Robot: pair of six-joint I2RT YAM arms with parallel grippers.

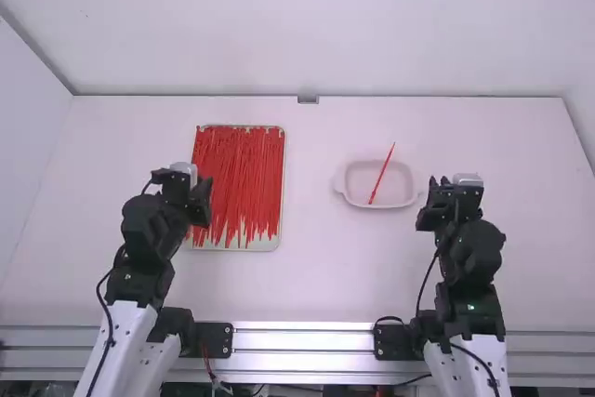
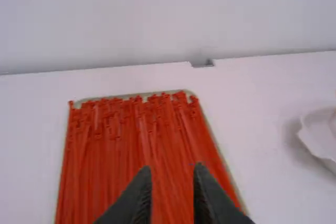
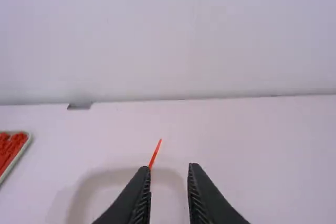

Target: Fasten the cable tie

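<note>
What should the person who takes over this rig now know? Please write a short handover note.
Left gripper: open, empty, above the near end of the tray that holds the pile of red cable ties.
Right gripper: open, empty, high above the table, to the right of the white dish.
One single red tie lies in the dish, straight, with its tip over the far rim.
Done: no looped or fastened tie can be seen.
Left: probably only draw both arms back to rest.
</note>
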